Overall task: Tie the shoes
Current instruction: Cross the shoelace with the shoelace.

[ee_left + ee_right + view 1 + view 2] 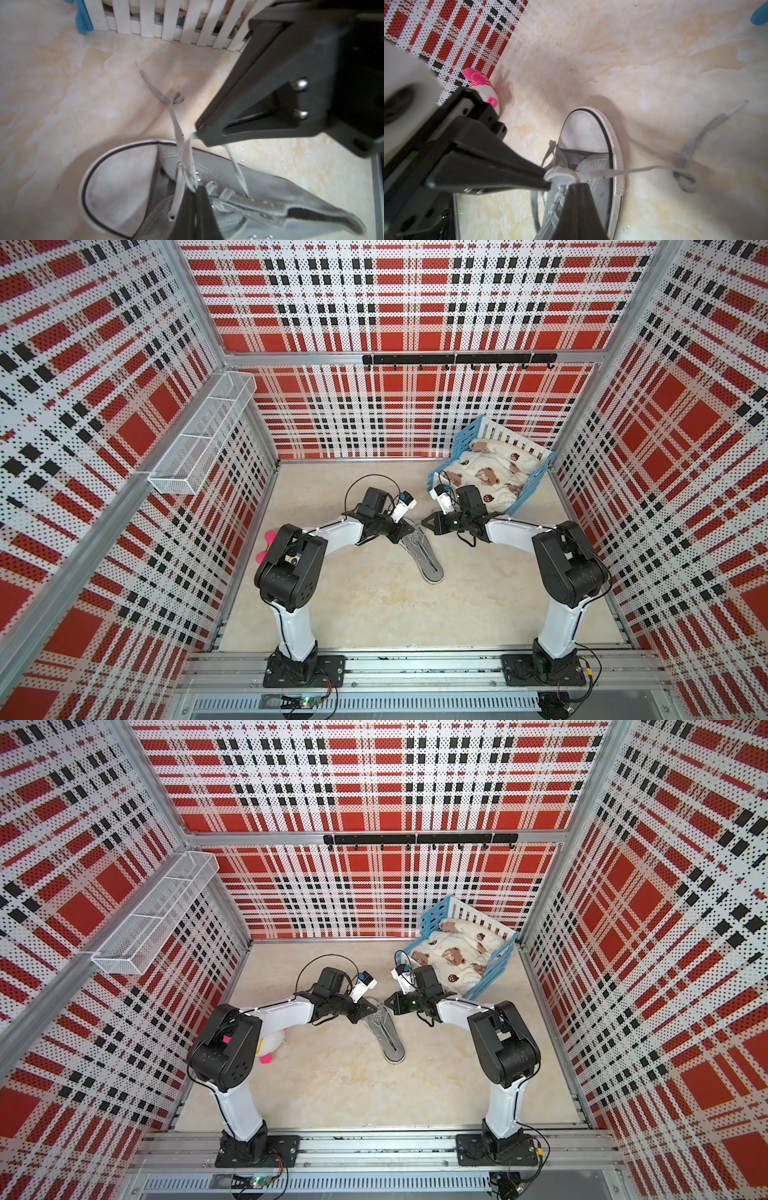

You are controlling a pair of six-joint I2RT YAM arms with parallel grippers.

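Lying near the middle of the floor [374,605], the shoe [424,558] shows only its rear half in both top views, since the two grippers meet over its front. The wrist views show more: the white toe cap [120,187] is clear of the fingers, and the laces [180,135] rise from the front eyelets into both grips. The left gripper [195,189] is pinched fully together on a bunch of lace just above the eyelets. The right gripper [198,136] is also clamped tight, with a strand running from its tip down to an eyelet farther back. The two tips are almost touching in the right wrist view. One loose tail [685,178] runs off across the floor, curls into a small loop and ends well clear of the shoe. This looks like an early crossing or first knot being drawn up, with no bow formed yet. To do it well, the tips should part sideways and low, with an even pull on each side, so the knot seats on the tongue and the light shoe is not lifted or swung round. The flat lace can slip out of thin tips, so the pull should be slow. The curl in the loose tail could snag into a stray knot. The plush [483,89] and the cot [535,484] are well apart from the work.
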